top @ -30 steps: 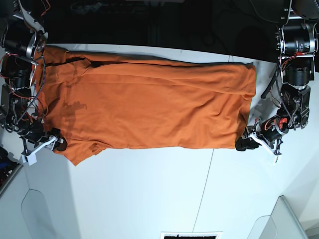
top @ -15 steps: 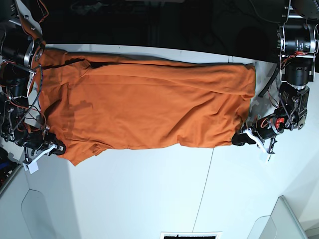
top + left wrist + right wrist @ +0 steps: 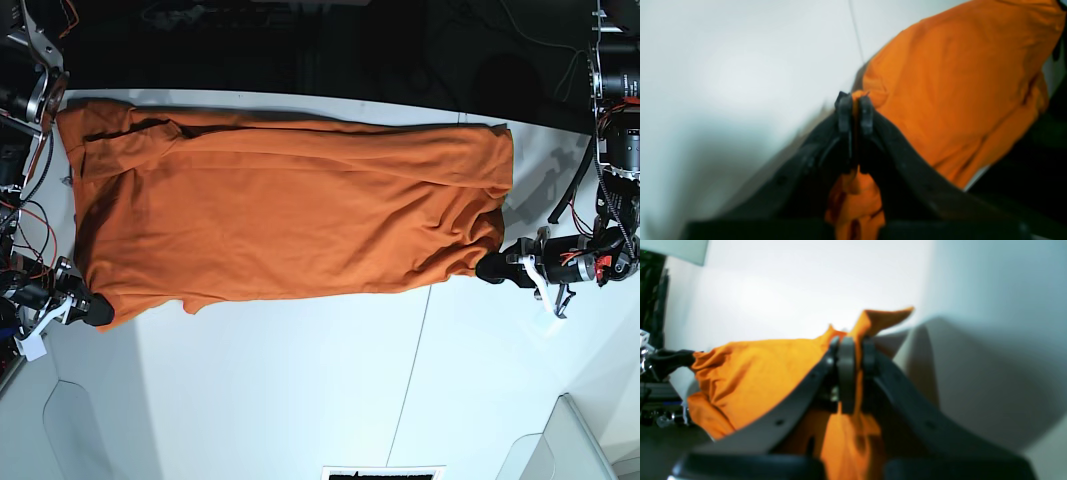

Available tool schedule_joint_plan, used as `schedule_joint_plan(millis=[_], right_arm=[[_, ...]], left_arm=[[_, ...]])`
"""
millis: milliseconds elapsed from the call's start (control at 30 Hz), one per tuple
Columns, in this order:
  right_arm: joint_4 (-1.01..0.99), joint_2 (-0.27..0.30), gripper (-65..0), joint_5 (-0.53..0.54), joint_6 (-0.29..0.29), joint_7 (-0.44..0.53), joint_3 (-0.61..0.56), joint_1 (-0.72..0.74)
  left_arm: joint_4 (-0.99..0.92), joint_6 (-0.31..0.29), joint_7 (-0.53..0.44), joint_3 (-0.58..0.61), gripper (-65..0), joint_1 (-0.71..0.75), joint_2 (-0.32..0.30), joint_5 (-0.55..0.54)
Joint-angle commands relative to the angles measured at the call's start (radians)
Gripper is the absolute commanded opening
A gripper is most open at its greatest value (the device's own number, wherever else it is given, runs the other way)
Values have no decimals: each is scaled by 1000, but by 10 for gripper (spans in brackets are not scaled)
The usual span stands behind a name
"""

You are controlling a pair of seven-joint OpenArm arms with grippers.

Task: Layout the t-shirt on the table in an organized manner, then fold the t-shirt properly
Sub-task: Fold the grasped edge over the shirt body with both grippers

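Pinching shirt (image 3: 290,210) corners: left gripper (image 3: 493,270) clamped on cloth at 3 o'clock, right gripper (image 3: 98,311) clamped at 8 o'clock, table (image 3: 300,400) beneath.

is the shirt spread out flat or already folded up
Spread long across the table, though the t-shirt looks doubled lengthwise with sleeves tucked. Both the left gripper and the right gripper pinch its near corners.
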Motion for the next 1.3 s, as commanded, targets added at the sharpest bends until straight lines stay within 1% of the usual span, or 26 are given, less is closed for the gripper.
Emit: schedule_joint_plan(millis=[0, 167, 367, 500, 600, 667, 733, 800, 867, 967, 1000, 1067, 1100, 1133, 1167, 1200, 1233, 1267], right_arm=[[50, 18, -650, 30, 11, 1, 10, 0], [224, 21, -650, 38, 11, -23, 24, -124], [362, 33, -650, 56, 11, -26, 46, -277], [440, 35, -650, 62, 11, -26, 99, -367], [472, 41, -650, 82, 11, -26, 145, -424], [489, 49, -650, 98, 20, -27, 169, -460], [511, 52, -650, 105, 22, -30, 196, -494], [532, 52, -650, 105, 22, -31, 219, -523], [538, 52, -650, 104, 21, -30, 232, -543], [538, 49, -650, 89, 21, -30, 232, -564], [538, 49, -650, 89, 21, -30, 232, -570], [538, 49, -650, 85, 20, -30, 232, -579], [538, 49, -636, 80, 19, -30, 232, -582], [538, 49, -560, 73, 18, -30, 232, -586], [538, 49, -487, 66, 18, -30, 232, -586], [538, 49, -431, 62, 18, -30, 232, -586], [538, 49, -398, 63, 18, -30, 232, -586], [539, 49, -387, 63, 18, -29, 235, -585]], left_arm=[[32, -9, -3, -7, -650, -11, -29, -34], [149, -9, -3, -8, -650, 65, -80, -48], [312, -9, -4, -11, -650, 149, -155, -48], [327, -9, -3, -11, -650, 163, -192, -48], [327, -9, 24, -11, -650, 166, -205, -50], [327, -9, 82, -10, -650, 169, -205, -88], [327, -9, 161, -10, -650, 177, -205, -170], [327, -9, 216, -10, -650, 193, -204, -240], [327, -9, 237, -10, -650, 214, -204, -288], [327, -9, 235, -10, -650, 249, -204, -292], [327, -9, 235, -10, -630, 261, -202, -294], [327, -9, 225, -10, -517, 279, -199, -294], [327, -9, 222, -10, -462, 286, -198, -294], [327, -9, 220, -10, -414, 292, -196, -292], [327, -9, 220, -10, -381, 295, -195, -286], [327, -9, 220, -10, -366, 296, -191, -276], [327, -9, 220, -11, -364, 296, -188, -266], [327, -9, 220, -11, -364, 295, -187, -264]])
